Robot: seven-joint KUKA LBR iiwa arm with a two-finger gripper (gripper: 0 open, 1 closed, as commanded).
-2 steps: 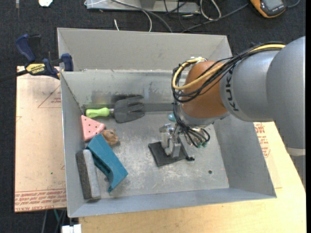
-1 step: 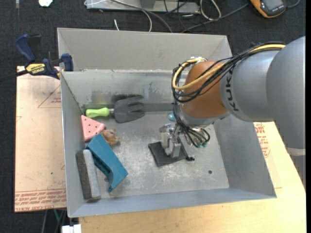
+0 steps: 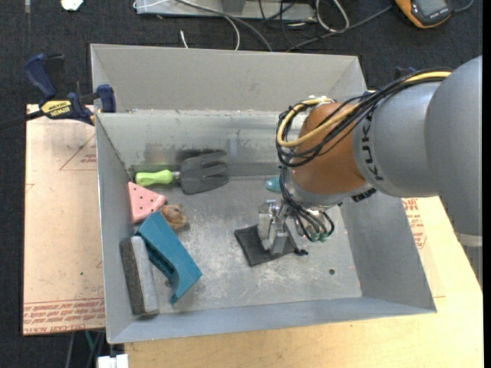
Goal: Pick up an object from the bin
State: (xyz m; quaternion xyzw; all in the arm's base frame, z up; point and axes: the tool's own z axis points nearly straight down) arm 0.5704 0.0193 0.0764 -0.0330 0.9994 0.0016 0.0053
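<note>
Right of centre on the bin's (image 3: 230,313) floor, the gripper (image 3: 276,234) stands low over one dark flat slab (image 3: 253,245), a thin, matte, roughly rectangular piece lying alone on bare metal. The wrist and its cables cover the tips, so I cannot tell whether the fingers are spread, pressed together or pinching the slab. Just behind the gripper, one small teal thing (image 3: 271,184) peeks out, mostly hidden. Everything else lies well apart to the left, with nothing between it and the slab. By the back wall is one tool with a smooth green handle (image 3: 157,178) and a grey pronged head (image 3: 204,170). In front of it are one pink dotted triangle (image 3: 143,202), one small brown lump (image 3: 177,218), one bent blue plastic piece (image 3: 170,256) and one long grey rough block (image 3: 139,276) along the left wall.
</note>
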